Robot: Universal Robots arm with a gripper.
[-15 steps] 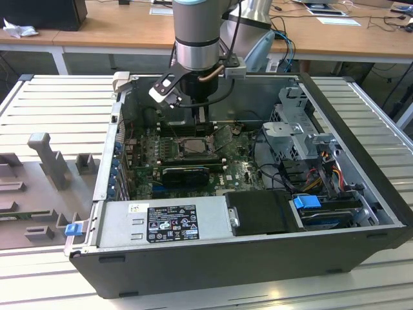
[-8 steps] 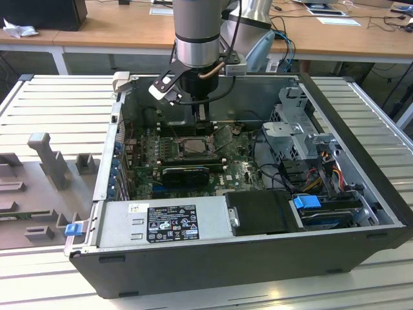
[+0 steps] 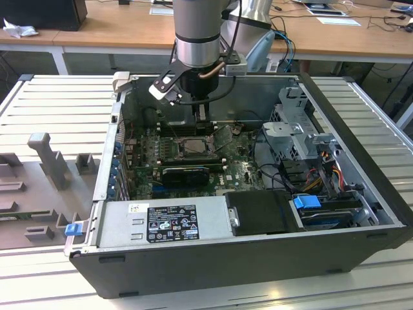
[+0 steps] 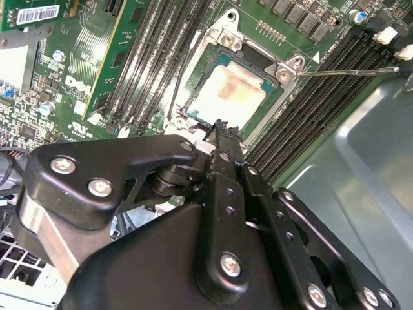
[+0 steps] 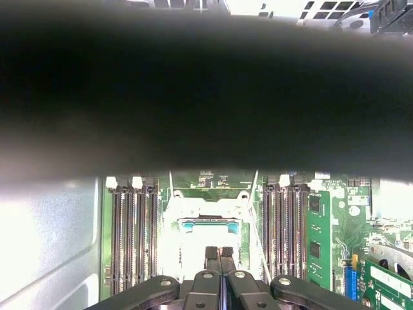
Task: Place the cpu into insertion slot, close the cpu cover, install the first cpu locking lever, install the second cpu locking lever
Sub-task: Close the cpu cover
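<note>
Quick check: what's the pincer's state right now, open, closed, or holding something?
Pincer: closed, fingertips together with nothing between them, by the edge of the chip seated in the socket.

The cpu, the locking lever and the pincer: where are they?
cpu (image 4: 229, 97), second wrist view, middle of its pale top.
locking lever (image 4: 348, 71), second wrist view, middle of the thin metal rod.
pincer (image 5: 219, 252), first wrist view, between its fingertips.
</note>
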